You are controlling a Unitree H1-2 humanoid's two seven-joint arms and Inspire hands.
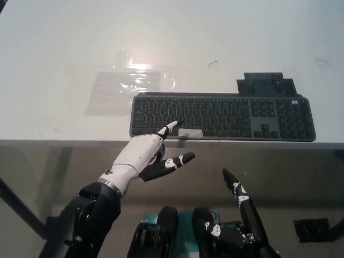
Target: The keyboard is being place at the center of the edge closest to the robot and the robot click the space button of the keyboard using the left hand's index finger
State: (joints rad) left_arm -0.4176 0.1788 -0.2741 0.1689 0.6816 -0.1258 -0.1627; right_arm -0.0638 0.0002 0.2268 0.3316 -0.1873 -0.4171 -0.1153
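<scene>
A dark grey keyboard (223,116) lies along the near edge of the white table (172,48), slightly right of centre. A pale strip marks its space bar (191,133) in the front row. My white left hand (146,155) reaches up from the lower left with its index fingertip (171,126) extended at the keyboard's front rows, just left of the space bar. The other fingers are spread and hold nothing. My black right hand (243,207) rests below the table edge at the bottom right, one finger pointing up.
A clear plastic sheet (129,85) with glare lies on the table behind the keyboard's left end. A small black block (265,85) sits against the keyboard's back edge on the right. A dark object (310,230) lies on the floor at lower right.
</scene>
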